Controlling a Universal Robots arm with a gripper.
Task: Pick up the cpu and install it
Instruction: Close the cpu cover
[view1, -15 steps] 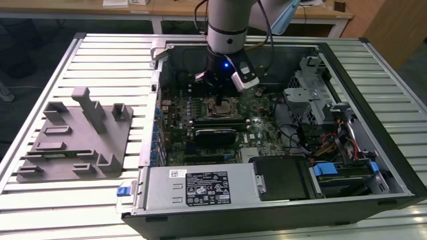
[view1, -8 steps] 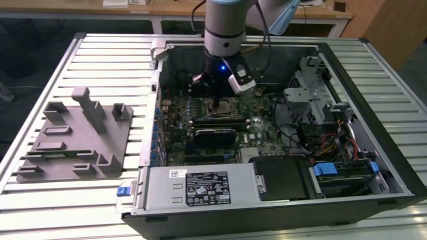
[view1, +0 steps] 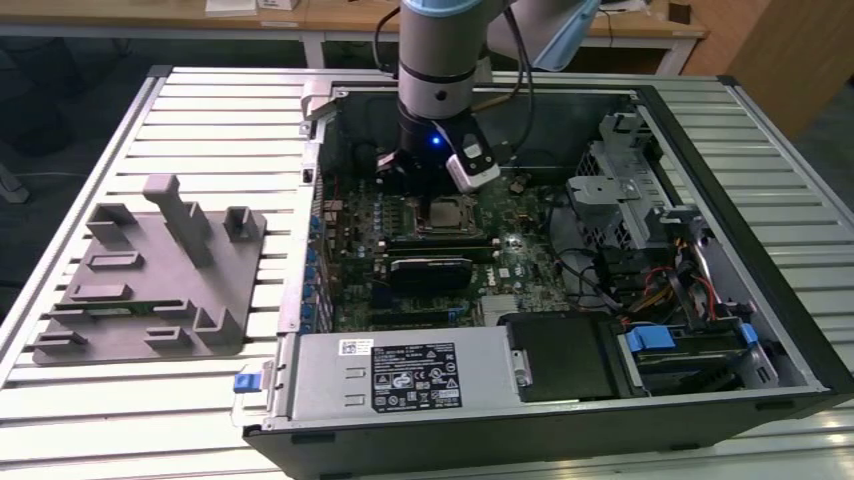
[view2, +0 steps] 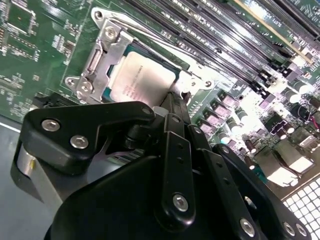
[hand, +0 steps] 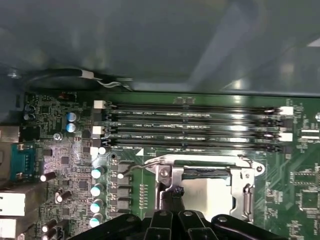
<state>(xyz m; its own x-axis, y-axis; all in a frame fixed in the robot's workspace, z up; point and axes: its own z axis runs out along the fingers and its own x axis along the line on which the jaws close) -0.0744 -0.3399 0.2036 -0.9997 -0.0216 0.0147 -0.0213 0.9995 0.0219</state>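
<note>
A ribbed silver metal worktop (view1: 160, 120) carries an open black computer case (view1: 534, 440) and, toward the exterior view's left edge, a grey moulded tray (view1: 147, 280). Inside the case lies the green motherboard (view1: 521, 255). The black gripper (view2: 172, 102), jaws pressed together, hangs over the shiny square cpu (view2: 142, 75), which sits in its metal-framed socket (view2: 107, 37).

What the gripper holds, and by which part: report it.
Cannot be told: the gripper is right at one edge of the cpu, which lies in the socket.
</note>
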